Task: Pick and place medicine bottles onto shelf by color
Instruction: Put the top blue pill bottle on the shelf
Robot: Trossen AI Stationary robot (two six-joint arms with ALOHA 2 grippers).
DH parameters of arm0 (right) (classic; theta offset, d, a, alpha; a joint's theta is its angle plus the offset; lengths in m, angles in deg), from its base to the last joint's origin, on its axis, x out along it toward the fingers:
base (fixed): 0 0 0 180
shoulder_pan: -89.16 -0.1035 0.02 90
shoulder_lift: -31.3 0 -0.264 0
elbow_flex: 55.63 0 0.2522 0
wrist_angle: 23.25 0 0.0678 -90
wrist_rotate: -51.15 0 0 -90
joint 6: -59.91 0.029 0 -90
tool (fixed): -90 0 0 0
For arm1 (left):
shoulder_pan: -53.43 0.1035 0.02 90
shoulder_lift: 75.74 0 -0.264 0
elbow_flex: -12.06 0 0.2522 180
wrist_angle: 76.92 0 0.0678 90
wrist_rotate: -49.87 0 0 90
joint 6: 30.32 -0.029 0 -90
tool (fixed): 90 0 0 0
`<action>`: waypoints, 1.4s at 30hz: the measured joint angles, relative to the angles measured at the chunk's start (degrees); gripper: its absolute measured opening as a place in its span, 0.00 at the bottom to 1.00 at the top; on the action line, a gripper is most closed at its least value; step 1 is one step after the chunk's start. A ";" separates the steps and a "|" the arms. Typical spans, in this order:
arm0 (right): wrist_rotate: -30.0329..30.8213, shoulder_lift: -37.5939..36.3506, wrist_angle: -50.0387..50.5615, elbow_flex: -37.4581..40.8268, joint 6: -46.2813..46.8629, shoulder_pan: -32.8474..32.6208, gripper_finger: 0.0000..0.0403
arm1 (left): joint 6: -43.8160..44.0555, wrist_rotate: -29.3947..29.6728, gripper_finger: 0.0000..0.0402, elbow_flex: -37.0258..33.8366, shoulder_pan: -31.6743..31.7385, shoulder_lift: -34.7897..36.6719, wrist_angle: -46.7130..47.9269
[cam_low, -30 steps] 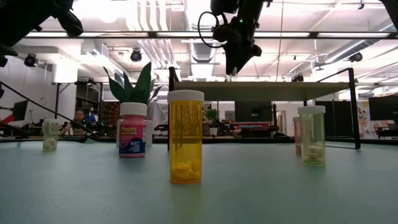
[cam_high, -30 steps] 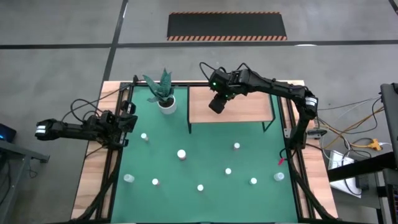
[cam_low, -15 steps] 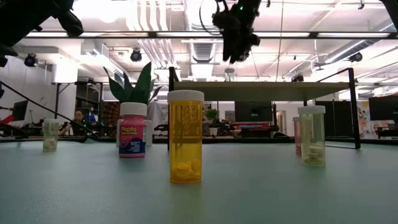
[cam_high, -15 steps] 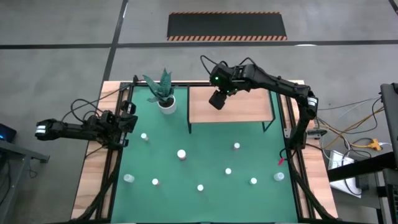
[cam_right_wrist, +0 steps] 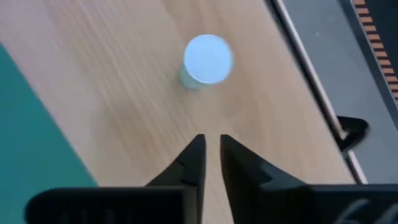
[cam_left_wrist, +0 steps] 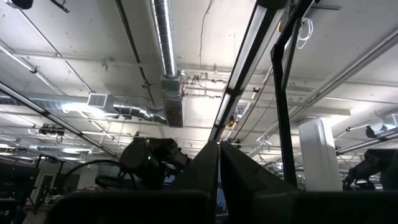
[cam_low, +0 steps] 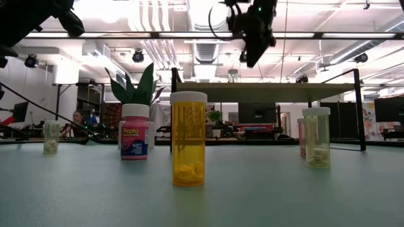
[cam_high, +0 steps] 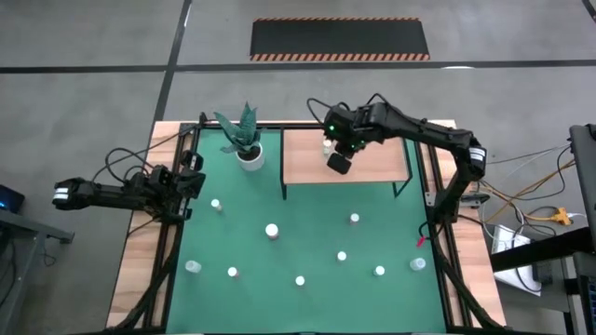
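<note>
The shelf [cam_high: 372, 166] stands at the far right of the green mat [cam_high: 307, 242]. One bottle [cam_high: 327, 145] with a white cap stands upright on its base on the shelf board; it also shows in the right wrist view [cam_right_wrist: 207, 60]. My right gripper [cam_high: 338, 164] hangs above the shelf, just right of and nearer than that bottle. Its fingers are close together and empty [cam_right_wrist: 212, 155]. Several bottles stand on the mat, among them a yellow one [cam_low: 188, 139], a pink one [cam_low: 134, 131] and a whitish one [cam_low: 316, 136]. My left gripper [cam_high: 197, 181] waits at the table's left edge, shut [cam_left_wrist: 219, 149].
A white pot with a green plant [cam_high: 247, 141] stands on the mat, left of the shelf. The larger bottle [cam_high: 272, 230] stands mid-mat, with others spread toward the near edge [cam_high: 300, 280]. The shelf's black legs [cam_high: 284, 191] stand on the mat.
My right gripper has risen and then moved toward the table's right edge and a little nearer, away from the bottle. The bottle stays standing on the shelf and now shows uncovered in the high view.
</note>
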 joint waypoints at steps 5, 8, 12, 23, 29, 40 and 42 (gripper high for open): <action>0.00 -0.37 -8.66 7.02 -0.66 -0.19 0.02 | -0.02 0.00 0.00 0.00 0.00 -0.02 0.01; 0.00 -0.51 -14.19 10.31 -0.99 -0.20 0.02 | -0.02 -0.02 0.00 0.02 0.00 0.00 0.00; 0.02 -0.52 -19.86 13.31 -0.98 -0.22 0.02 | -0.15 -0.02 0.00 0.02 0.00 0.00 0.01; 0.93 -0.52 -32.14 16.61 -1.19 -0.20 0.02 | -0.17 -0.04 0.00 0.02 0.00 -0.03 0.06; 2.17 -0.52 -33.69 16.47 -2.65 -0.09 0.02 | -0.17 -0.04 0.00 0.02 0.02 -0.04 0.00; 8.30 -1.83 -24.77 15.33 -1.98 0.38 0.02 | -0.13 -0.04 0.00 0.02 0.01 -0.13 0.04; 8.48 -1.75 -27.28 15.74 -2.00 0.76 0.02 | -0.13 -0.04 0.00 0.02 0.00 -0.13 0.04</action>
